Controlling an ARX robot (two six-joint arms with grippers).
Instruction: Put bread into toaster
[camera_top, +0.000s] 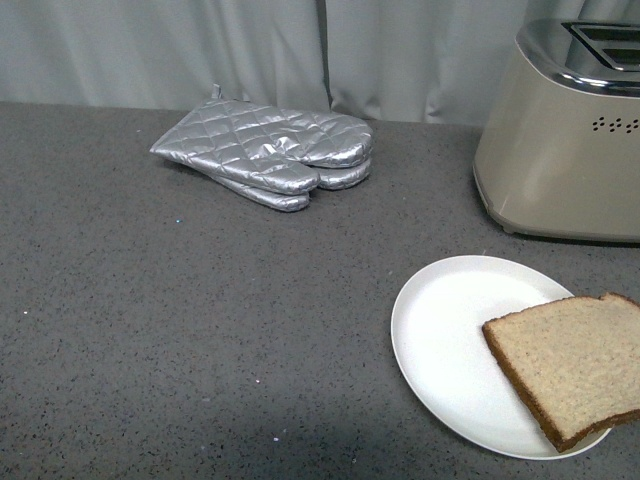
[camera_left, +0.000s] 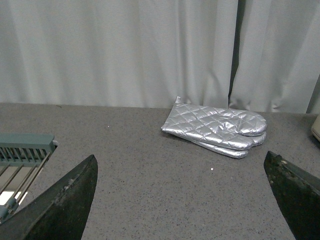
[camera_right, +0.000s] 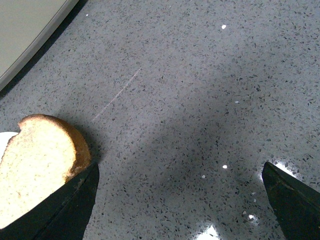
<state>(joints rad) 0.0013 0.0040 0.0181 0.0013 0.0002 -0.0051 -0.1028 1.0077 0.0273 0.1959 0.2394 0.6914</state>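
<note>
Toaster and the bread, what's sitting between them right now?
Nothing in the way: the front view shows only bare plate and a strip of counter between the toaster and the bread.

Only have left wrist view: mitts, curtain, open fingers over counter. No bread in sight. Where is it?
Observer: Front view has the bread lying flat on a white plate, on the robot's right side. The slice hangs over the plate's rim.
Operator: Toaster?
Observer: The toaster stands behind the plate, apart from it, with its chrome slots facing up.
Operator: Right gripper on the slice?
Observer: No. In the right wrist view the right gripper is open over bare counter. The bread's rounded end sits by one finger, outside the gap.
</note>
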